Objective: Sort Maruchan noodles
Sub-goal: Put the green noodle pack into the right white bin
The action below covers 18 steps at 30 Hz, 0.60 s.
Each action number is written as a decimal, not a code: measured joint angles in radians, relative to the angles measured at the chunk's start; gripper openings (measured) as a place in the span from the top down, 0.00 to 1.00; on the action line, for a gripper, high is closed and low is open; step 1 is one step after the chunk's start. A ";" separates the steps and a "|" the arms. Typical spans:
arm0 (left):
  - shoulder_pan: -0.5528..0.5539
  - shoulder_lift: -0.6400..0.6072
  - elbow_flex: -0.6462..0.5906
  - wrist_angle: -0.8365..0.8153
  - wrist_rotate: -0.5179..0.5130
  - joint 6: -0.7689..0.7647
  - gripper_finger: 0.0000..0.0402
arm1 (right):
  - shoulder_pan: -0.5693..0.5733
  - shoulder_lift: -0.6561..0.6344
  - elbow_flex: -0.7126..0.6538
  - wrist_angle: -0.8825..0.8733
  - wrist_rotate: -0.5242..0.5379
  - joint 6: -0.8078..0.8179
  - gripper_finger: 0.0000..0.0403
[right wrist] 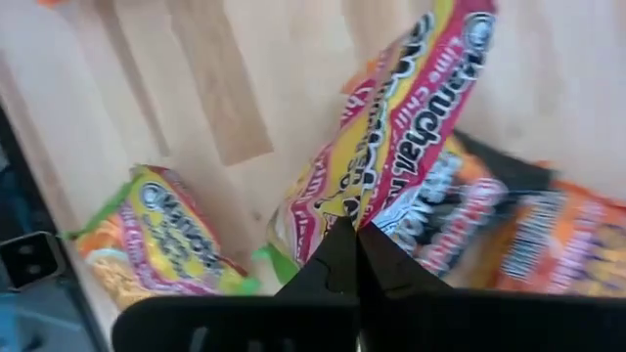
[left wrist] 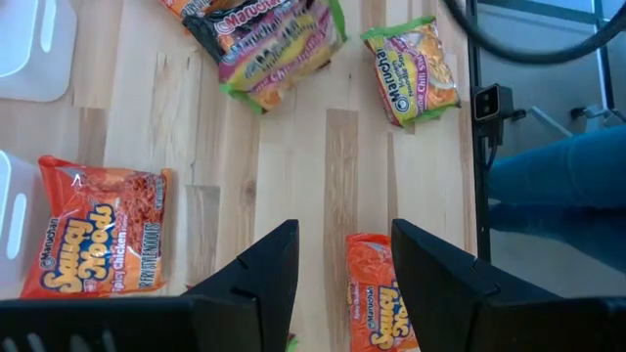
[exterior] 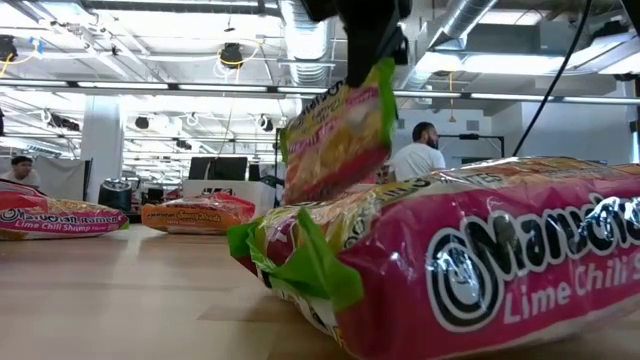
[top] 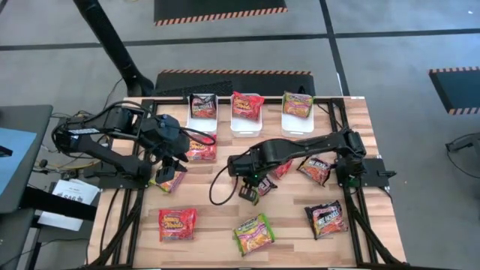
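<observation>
The right gripper [right wrist: 357, 227], near the middle of the worktop [top: 217, 217], is pinched shut on the edge of a green-trimmed packet [right wrist: 391, 137]; the low view shows that packet [exterior: 335, 135] hanging clear of the wood, which the high view hides under the arm. The left gripper [left wrist: 342, 259] hovers near the left edge with its fingers apart and nothing between them; its wrist view shows an orange packet [left wrist: 377, 298] lying below. The high view alone shows three white bins [top: 247, 120] along the far edge, each holding a packet, and more packets near the front edge. A person [exterior: 418, 152] shows in the low view.
</observation>
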<state>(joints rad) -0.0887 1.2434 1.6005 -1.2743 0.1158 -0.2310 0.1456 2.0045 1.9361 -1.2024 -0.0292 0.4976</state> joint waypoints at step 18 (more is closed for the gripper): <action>0.001 0.000 0.000 0.000 -0.229 0.019 0.63 | -0.188 -0.039 0.262 -0.366 0.220 -0.225 0.99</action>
<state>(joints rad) -0.0879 1.2434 1.6005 -1.2743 -0.1136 -0.2116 -0.0425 1.9658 2.1977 -1.5680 0.1912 0.2723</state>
